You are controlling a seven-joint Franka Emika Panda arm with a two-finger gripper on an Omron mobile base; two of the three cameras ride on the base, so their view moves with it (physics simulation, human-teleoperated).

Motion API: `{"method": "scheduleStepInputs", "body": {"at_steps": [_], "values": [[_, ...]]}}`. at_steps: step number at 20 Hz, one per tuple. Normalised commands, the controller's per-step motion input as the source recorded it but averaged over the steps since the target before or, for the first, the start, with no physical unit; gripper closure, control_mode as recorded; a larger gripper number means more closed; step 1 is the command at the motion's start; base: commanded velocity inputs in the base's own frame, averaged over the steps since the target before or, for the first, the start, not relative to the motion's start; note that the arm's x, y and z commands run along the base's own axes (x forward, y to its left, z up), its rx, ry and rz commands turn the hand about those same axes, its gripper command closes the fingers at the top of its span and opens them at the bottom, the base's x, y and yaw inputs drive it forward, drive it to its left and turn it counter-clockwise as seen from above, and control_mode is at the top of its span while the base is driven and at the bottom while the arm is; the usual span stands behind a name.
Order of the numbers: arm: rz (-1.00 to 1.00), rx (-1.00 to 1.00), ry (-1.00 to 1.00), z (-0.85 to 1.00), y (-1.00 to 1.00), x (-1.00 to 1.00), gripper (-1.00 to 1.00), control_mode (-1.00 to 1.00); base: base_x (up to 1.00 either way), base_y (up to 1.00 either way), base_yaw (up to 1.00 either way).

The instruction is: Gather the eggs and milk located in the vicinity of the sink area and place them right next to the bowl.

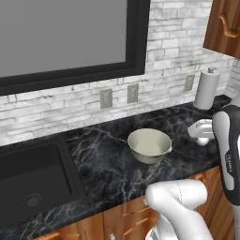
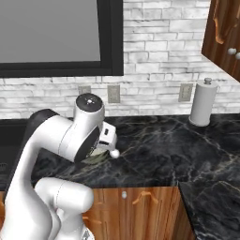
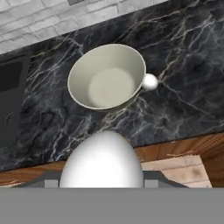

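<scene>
My gripper (image 3: 103, 180) is shut on a white egg (image 3: 103, 157) that looms large at the bottom of the hand view, between the fingertips. In the left base view the held egg (image 1: 202, 140) hangs under the hand, in the air to the right of the bowl. The cream-white bowl (image 3: 107, 76) (image 1: 150, 144) stands upright and empty on the black marble counter. A second small white egg (image 3: 150, 82) lies on the counter against the bowl's right side. The black sink (image 1: 33, 173) (image 3: 8, 100) is recessed at the left. The milk is out of view.
A white paper-towel roll (image 1: 206, 89) (image 2: 202, 105) stands at the back right by the brick wall. A wooden wall cabinet (image 2: 222, 33) hangs above it. The counter's front edge (image 3: 183, 142) runs just below the bowl, with wooden cabinet fronts under it.
</scene>
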Motion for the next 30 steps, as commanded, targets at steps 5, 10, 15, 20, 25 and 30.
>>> {"method": "scheduleStepInputs", "body": {"at_steps": [5,10,15,20,25,30], "values": [[0.40,-0.10,-0.11,-0.02,-0.07,0.60,1.00,-1.00,0.00,0.00,0.00],[0.35,-0.18,0.07,0.05,-0.30,0.49,1.00,-1.00,0.00,0.00,0.00],[0.27,-0.02,0.04,-0.08,-0.55,0.13,1.00,-1.00,0.00,0.00,0.00],[0.10,0.00,-0.01,-0.60,-0.11,0.01,1.00,-1.00,0.00,0.00,0.00],[0.03,0.00,-0.10,-0.86,0.00,0.00,1.00,-1.00,0.00,0.00,0.00],[0.04,0.00,-0.25,-0.65,0.00,0.00,1.00,-1.00,0.00,0.00,0.00]]}}
